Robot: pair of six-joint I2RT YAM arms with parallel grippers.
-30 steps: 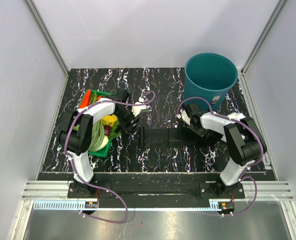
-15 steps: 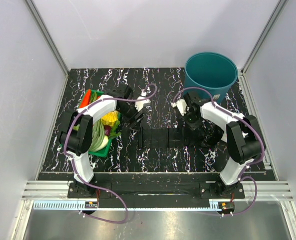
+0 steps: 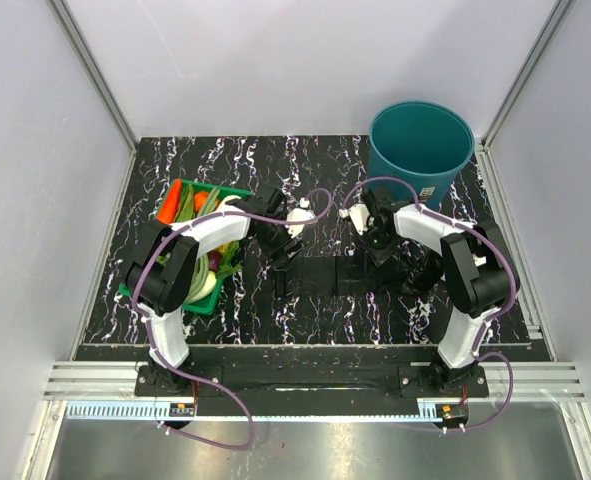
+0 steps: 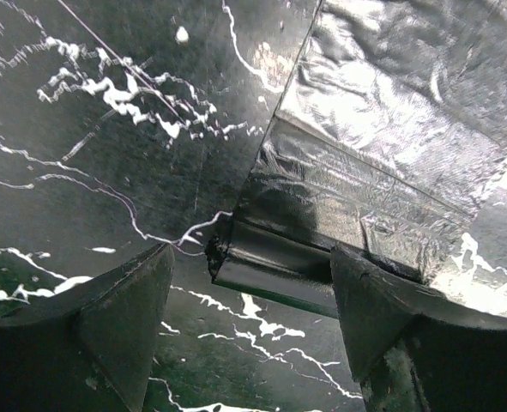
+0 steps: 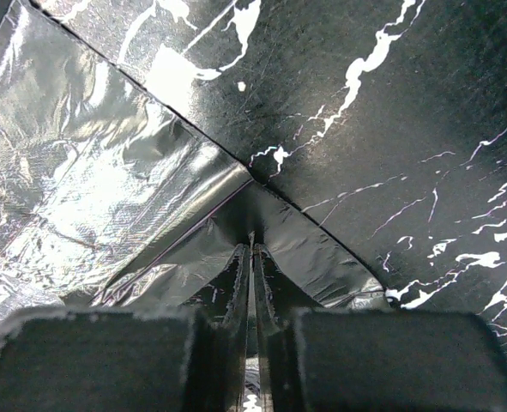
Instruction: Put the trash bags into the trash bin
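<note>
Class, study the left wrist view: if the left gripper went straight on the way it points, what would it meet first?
The left gripper would most likely meet the folded end of the trash bag, which lies between its open jaws on the table; depth is unclear.

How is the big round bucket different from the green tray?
The round teal plastic bucket is tall and looks empty; the shallow green rectangular plastic tray is low and full of vegetables. The bucket stands at the far right, the tray at the left. Both are open-topped and sit on the black marbled table.
</note>
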